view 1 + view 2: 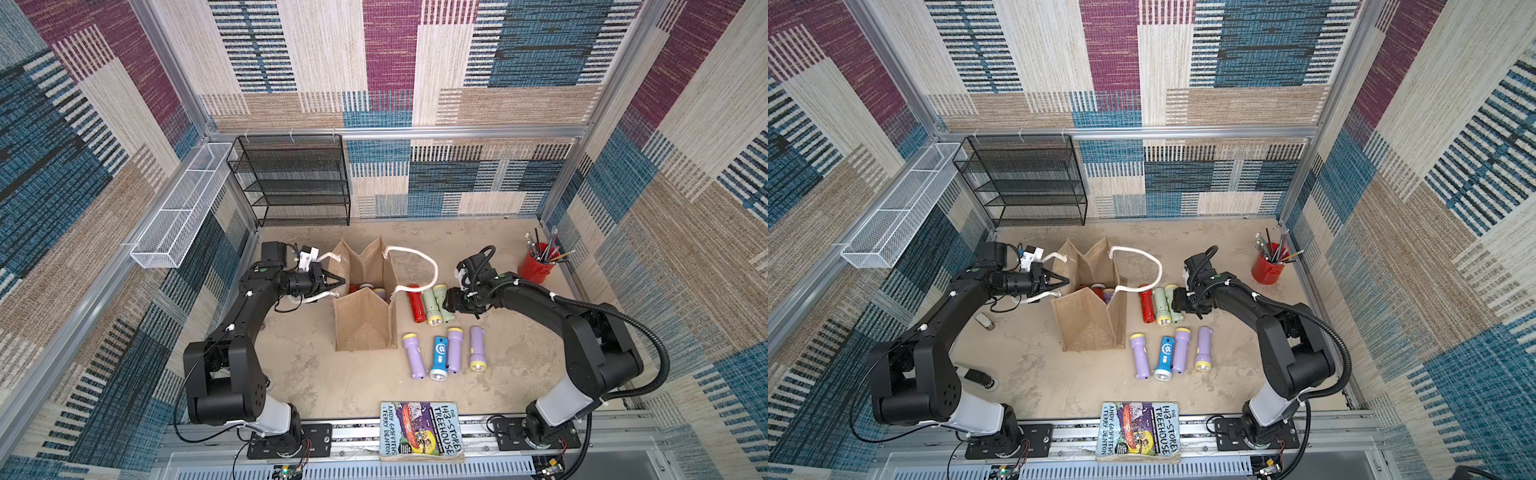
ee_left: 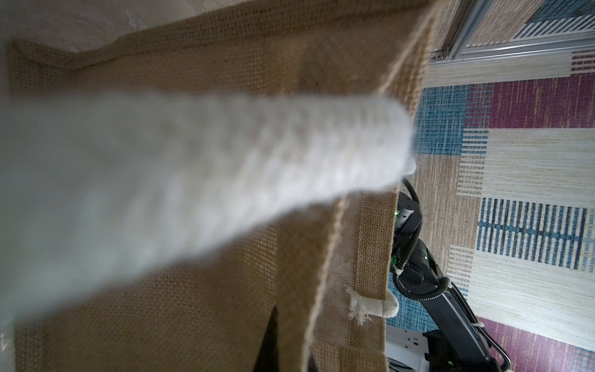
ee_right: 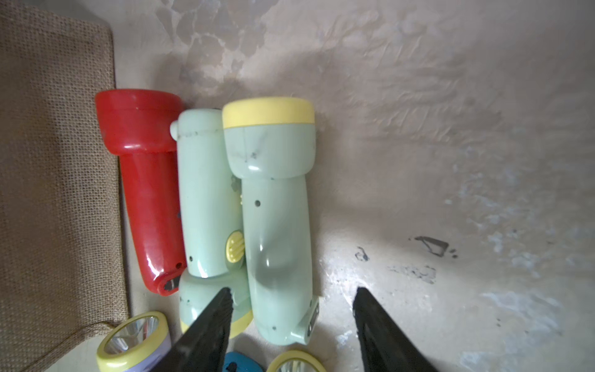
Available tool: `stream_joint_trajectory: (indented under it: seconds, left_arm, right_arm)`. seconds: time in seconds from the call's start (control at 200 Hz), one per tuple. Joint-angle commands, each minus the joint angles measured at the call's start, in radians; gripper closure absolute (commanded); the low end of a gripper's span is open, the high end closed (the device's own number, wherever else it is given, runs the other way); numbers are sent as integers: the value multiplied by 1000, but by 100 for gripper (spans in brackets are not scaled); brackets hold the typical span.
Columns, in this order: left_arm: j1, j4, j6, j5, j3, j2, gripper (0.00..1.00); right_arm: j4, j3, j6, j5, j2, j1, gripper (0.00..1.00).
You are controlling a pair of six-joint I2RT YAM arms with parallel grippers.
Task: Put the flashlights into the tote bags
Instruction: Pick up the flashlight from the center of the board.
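Note:
A tan burlap tote bag [image 1: 365,324] [image 1: 1090,320] stands open mid-table, with red and lilac flashlights [image 1: 365,287] inside it. My left gripper [image 1: 341,282] [image 2: 291,341] is shut on the bag's left rim; a white rope handle [image 2: 193,161] blurs across the left wrist view. To the right of the bag lie a red flashlight [image 3: 141,180] and two pale green ones [image 3: 206,193]. My right gripper [image 1: 446,305] [image 3: 293,296] is open astride the tail of the yellow-collared pale green flashlight [image 3: 277,225]. Three lilac flashlights [image 1: 413,355] and a blue one [image 1: 439,357] lie nearer the front.
A black wire-mesh rack [image 1: 291,183] stands at the back left, and a white mesh basket [image 1: 178,208] hangs on the left wall. A red cup of pencils [image 1: 538,266] sits at the back right. A book [image 1: 419,430] lies on the front edge.

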Motion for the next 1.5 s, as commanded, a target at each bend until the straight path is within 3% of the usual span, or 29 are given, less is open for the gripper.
stream_joint_trajectory:
  seconds: [0.0,0.701,1.077,1.492]
  left_arm:
    - [3,-5,32,0,5,-3,97]
    - [2,-5,28,1,5,0,97]
    - [2,-6,25,3,4,-1,97]
    - [3,-6,25,4,2,-11,97]
  right_arm:
    - [24,12,-9,43,22,14,38]
    - [-42,88,-41,222,160,99,45]
    - [-71,21,-30,224,79,100,47]
    - [-3,63,-70,252,156,100,50]
